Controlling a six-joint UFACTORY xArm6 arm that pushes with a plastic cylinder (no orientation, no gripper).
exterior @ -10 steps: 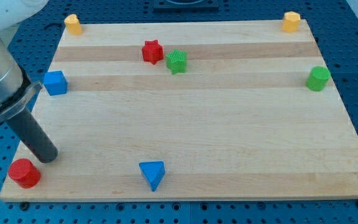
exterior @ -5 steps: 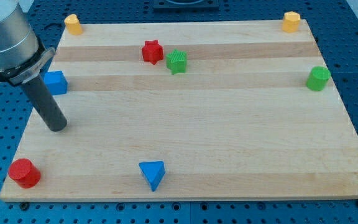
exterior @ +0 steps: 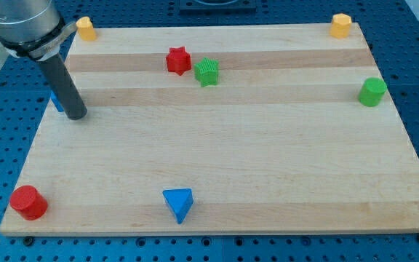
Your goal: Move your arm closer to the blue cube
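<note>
The blue cube (exterior: pixel 54 100) sits near the board's left edge, almost wholly hidden behind my dark rod; only a sliver shows at the rod's left. My tip (exterior: pixel 76 114) rests on the board right at the cube's lower right side, seemingly touching it.
A red star (exterior: pixel 178 60) and green star-like block (exterior: pixel 206 71) sit at the top middle. Yellow blocks stand at the top left (exterior: pixel 85 28) and top right (exterior: pixel 340 25) corners. A green cylinder (exterior: pixel 372 92) is at right, a red cylinder (exterior: pixel 28 202) bottom left, a blue triangle (exterior: pixel 178 203) at the bottom.
My tip has moved up the view from beside the red cylinder to the blue cube, which it now covers. No block has visibly moved.
</note>
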